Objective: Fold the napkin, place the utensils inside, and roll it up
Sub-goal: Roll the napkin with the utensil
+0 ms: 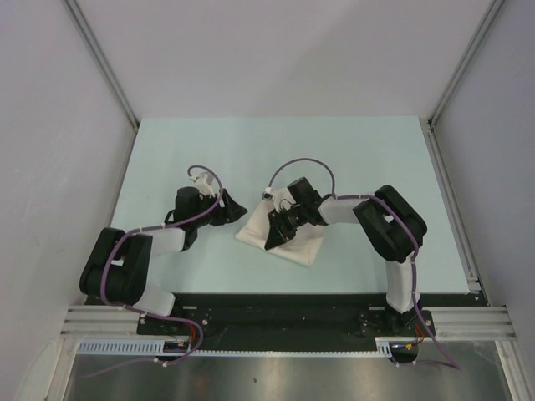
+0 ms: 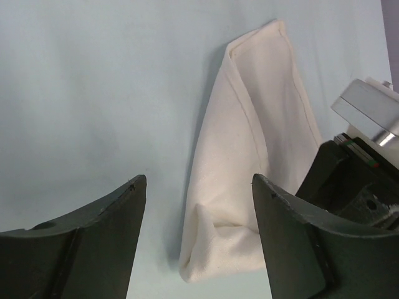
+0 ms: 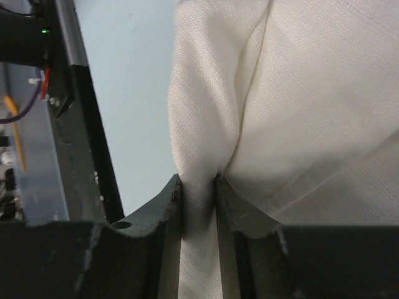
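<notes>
The cream napkin (image 1: 294,245) lies folded and partly rolled on the pale table, in front of the right arm. My right gripper (image 1: 280,231) is shut on a fold of the napkin (image 3: 249,106); the cloth is pinched between its fingers (image 3: 171,205). My left gripper (image 1: 236,209) is open and empty, just left of the napkin. The napkin's rumpled end (image 2: 249,162) lies ahead of it, between its fingers (image 2: 118,212). The right gripper's body shows at the right of the left wrist view (image 2: 355,180). The knife is not in view.
The pale green table (image 1: 209,150) is walled by grey panels on the left, right and back. A black mounting rail (image 1: 284,313) runs along the near edge; it also shows at the left of the right wrist view (image 3: 75,124).
</notes>
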You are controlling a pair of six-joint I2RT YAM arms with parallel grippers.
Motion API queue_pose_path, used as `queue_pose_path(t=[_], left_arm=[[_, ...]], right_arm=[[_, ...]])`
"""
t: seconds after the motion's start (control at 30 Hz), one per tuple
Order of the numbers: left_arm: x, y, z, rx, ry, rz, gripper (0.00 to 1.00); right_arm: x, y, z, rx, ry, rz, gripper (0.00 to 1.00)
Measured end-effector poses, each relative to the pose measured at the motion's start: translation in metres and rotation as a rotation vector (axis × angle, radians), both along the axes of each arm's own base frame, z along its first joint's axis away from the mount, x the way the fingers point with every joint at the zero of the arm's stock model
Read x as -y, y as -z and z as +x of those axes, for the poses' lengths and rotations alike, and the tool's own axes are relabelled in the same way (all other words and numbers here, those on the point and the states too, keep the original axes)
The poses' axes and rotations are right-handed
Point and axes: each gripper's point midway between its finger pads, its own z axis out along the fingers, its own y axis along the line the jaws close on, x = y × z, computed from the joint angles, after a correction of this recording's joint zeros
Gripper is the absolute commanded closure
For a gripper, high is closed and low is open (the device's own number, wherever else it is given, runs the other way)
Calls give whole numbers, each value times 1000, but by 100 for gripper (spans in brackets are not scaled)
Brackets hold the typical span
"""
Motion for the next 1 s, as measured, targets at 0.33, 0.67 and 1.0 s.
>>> queue_pose_path(t=[0.33,0.67,1.0], left_arm=[[18,17,-24,-64,98,-20,28],[39,28,-33,-101,182,-33,41],[52,36,-45,-126,230,-18,74]], right_arm=[[9,2,-7,-182,-8,112,86],[17,2,-1,-273,15,170,86],[20,3,2,-290,27,174,86]])
